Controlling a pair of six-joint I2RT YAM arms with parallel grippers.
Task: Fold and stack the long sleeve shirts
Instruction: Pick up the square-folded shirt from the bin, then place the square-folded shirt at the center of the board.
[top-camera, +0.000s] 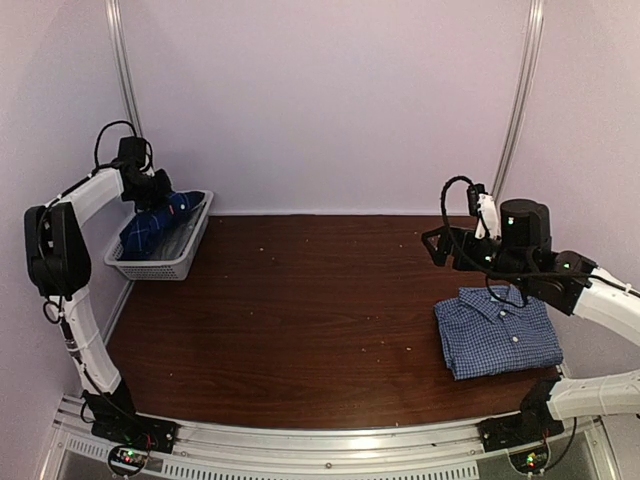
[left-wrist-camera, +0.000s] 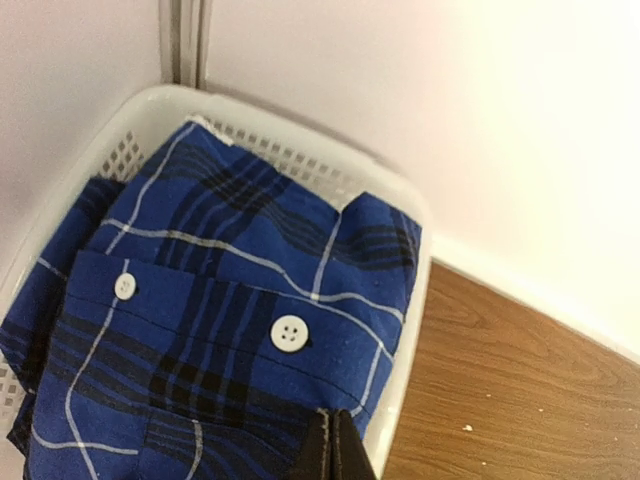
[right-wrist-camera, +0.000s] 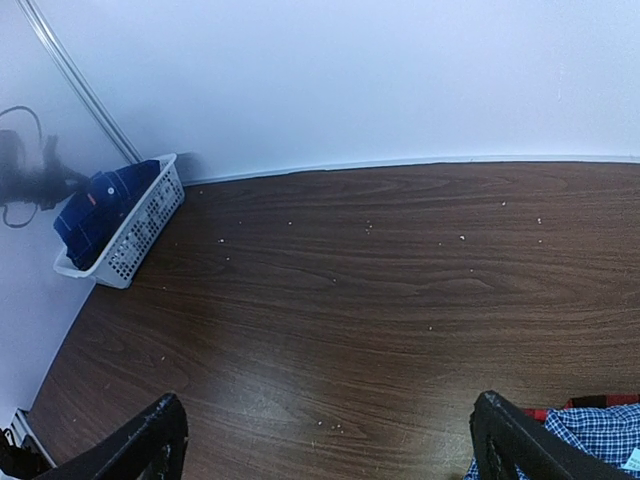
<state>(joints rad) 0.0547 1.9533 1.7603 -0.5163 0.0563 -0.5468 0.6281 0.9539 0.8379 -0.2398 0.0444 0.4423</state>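
the left gripper (left-wrist-camera: 330, 452) is sitting shut against the dark plaid shirt (left-wrist-camera: 220, 300) in the far-left basket (left-wrist-camera: 400, 200), tips in view; the right gripper (right-wrist-camera: 330, 432) is hanging wide above the folded pale check shirt (top-camera: 497, 335), near right

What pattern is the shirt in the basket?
Royal-blue plaid shirt, black bands, thin white lines; clearest in left wrist view.

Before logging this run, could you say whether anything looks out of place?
Pale specks litter the brown wooden table; the dark blue plaid cloth shirt sits in the white plastic mesh basket, folded like the pale check shirt.
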